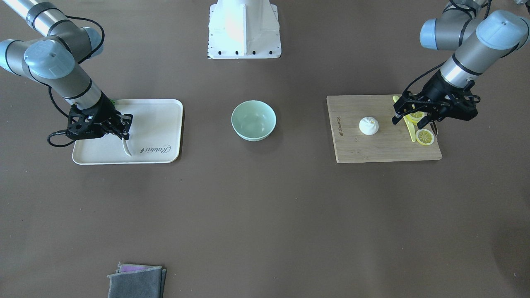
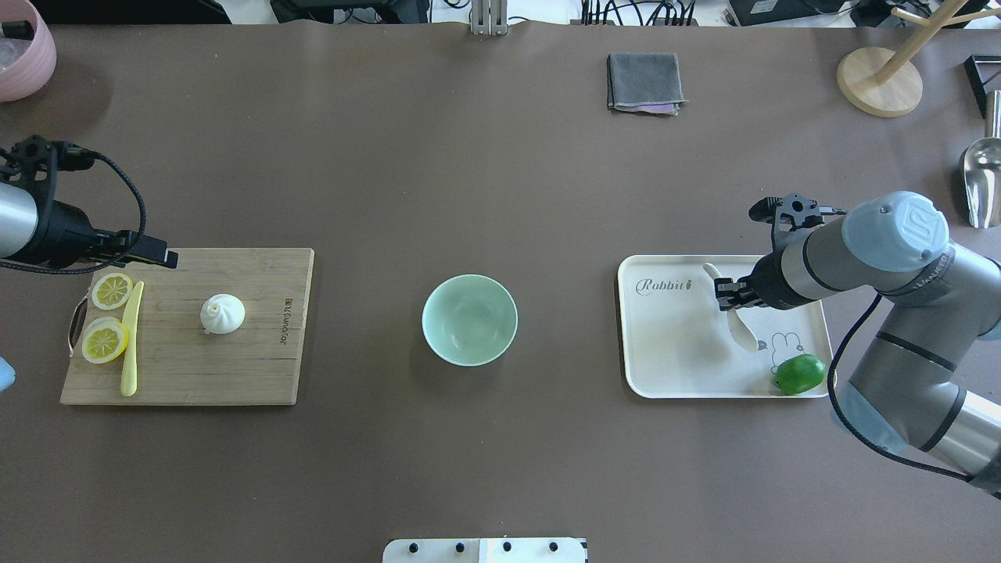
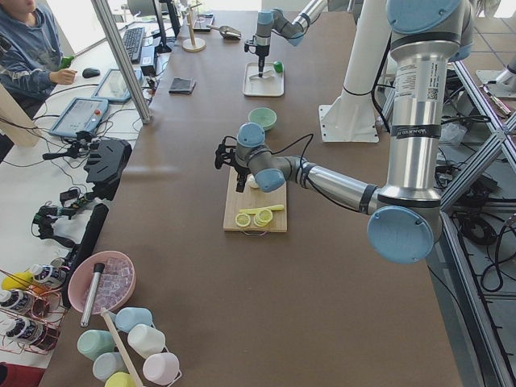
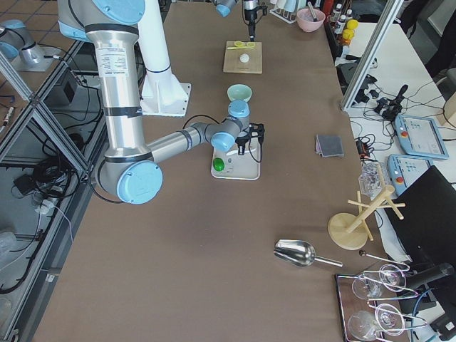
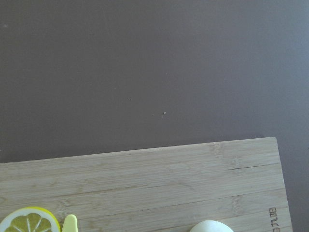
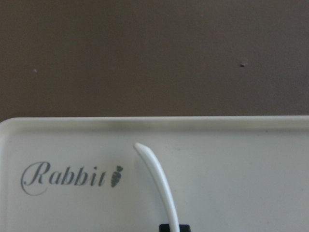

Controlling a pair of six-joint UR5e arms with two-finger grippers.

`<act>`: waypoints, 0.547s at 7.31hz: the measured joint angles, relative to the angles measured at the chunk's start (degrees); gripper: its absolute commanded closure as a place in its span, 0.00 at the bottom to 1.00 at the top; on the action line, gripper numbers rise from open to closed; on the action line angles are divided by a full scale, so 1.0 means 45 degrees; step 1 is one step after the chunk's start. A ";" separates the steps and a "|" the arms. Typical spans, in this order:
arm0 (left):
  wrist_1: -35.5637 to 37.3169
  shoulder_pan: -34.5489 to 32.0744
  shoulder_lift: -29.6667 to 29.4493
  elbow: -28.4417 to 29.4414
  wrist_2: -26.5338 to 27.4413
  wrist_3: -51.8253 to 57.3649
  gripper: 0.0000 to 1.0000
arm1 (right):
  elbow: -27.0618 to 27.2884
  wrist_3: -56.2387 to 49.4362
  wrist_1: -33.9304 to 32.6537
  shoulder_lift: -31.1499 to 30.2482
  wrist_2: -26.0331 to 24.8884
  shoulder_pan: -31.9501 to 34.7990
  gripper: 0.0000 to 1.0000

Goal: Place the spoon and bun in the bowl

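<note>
**Bench** (image 2: 469,172), brown, with two arms at work.

- **Bowl** (image 2: 469,320): pale green, round. It stands alone at the middle of the bench, apart from tray and board.
- **Tray** (image 2: 672,360): cream, on the robot's right of the bowl.
- **Spoon** (image 2: 743,330): white, over the tray, with the handle toward the far rim and the scoop toward the near side. Whether it rests on the tray or is raised off it cannot be told.
- **Lime** (image 2: 799,374): green, at the tray's near outer corner.
- **Right end effector** (image 2: 724,296): fingers drawn narrow and clamped on the spoon's handle.
- **Cutting board** (image 2: 235,371): wood, on the robot's left of the bowl.
- **Bun** (image 2: 223,313): white, pleats up, near the board's middle.
- **Lemon slices** (image 2: 112,290): two, at the board's outer end.
- **Knife** (image 2: 130,344): pale yellow, just beside the slices on the bun's side.
- **Left end effector** (image 1: 408,123): above the board's far edge by the lemon slices. Its fingers are spread wide and hold nothing.
- **Cloth** (image 2: 644,82): grey, folded, at the bench's far side.
</note>
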 measured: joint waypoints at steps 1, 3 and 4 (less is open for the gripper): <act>-0.0021 0.0008 0.0006 -0.0065 -0.0014 -0.0090 0.12 | 0.0095 0.0310 -0.0429 0.0526 -0.0019 0.0012 1.00; -0.0172 0.0052 0.0008 -0.0166 -0.0033 -0.0498 0.12 | 0.0184 0.2913 -0.1815 0.2531 -0.0692 -0.0583 1.00; -0.0213 0.0083 0.0005 -0.0149 -0.0035 -0.0587 0.12 | 0.0118 0.4821 -0.2292 0.3526 -0.1422 -0.1207 1.00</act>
